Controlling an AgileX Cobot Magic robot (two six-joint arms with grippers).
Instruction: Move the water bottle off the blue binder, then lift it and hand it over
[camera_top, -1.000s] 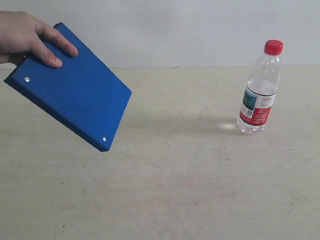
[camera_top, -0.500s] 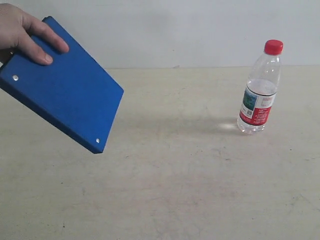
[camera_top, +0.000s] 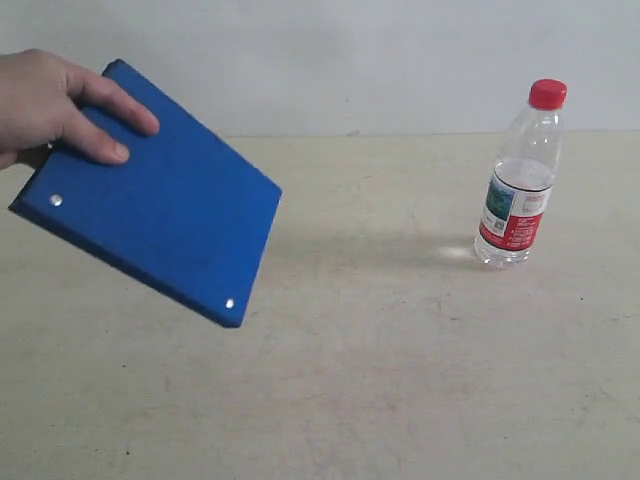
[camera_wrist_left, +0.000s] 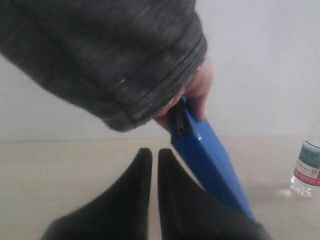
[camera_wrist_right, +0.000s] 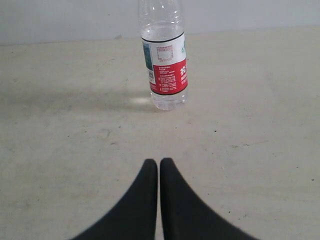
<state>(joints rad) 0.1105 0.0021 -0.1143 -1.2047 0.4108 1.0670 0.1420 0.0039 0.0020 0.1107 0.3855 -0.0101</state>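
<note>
A person's hand (camera_top: 50, 105) grips the blue binder (camera_top: 160, 205) by one corner, tilted in mid-air.
With so little held, it may slip loose and slap the table (camera_top: 400, 380), jolting the upright water bottle (camera_top: 520, 180).

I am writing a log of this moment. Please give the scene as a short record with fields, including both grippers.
water bottle: upright on the table, right of the exterior view, cap on
blue binder: tilted, held by a person's hand, apart from the bottle
left gripper: shut, empty
right gripper: shut, empty, pointing at the bottle, not touching it
task stage: bottle moved off the binder, binder handed over
</note>
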